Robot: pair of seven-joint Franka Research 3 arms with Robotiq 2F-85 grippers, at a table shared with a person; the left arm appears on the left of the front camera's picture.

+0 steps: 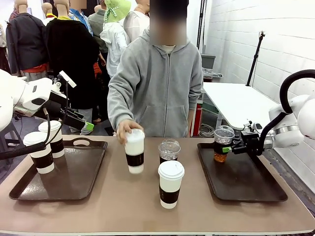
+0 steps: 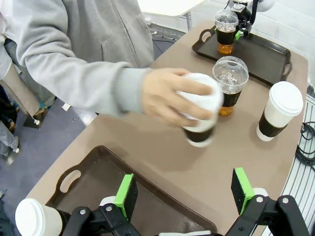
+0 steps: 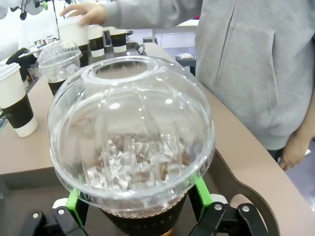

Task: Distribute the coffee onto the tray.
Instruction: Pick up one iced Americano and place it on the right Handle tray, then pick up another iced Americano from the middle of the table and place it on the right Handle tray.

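Coffee is seen in six cups across the table (image 1: 98, 211). On the left tray (image 1: 74, 179) two white lidded paper cups with dark brown sleeves are stood upright, the near paper cup (image 1: 42, 153) just beside the far paper cup (image 1: 53, 139). The left gripper (image 2: 184, 194) is held above that tray's inner edge, its green-padded fingers (image 2: 125, 195) spread wide with nothing between them. Near the table's middle a third paper cup (image 1: 134, 151) is grasped at its lid by the person's hand (image 1: 127, 129) and appears slightly tilted; whether its base touches the table cannot be told. Just beside it a clear dome-lidded cup (image 1: 169, 150) of dark liquid is stood on the bare table, and a fourth paper cup (image 1: 170, 184) is stood nearer the robot. At the far left corner of the right tray (image 1: 256, 187), a second dome-lidded cup (image 3: 133, 147), filled with ice and dark liquid, is clamped by the right gripper (image 3: 137, 197), whose fingers are pressed against its sides just below the lid.
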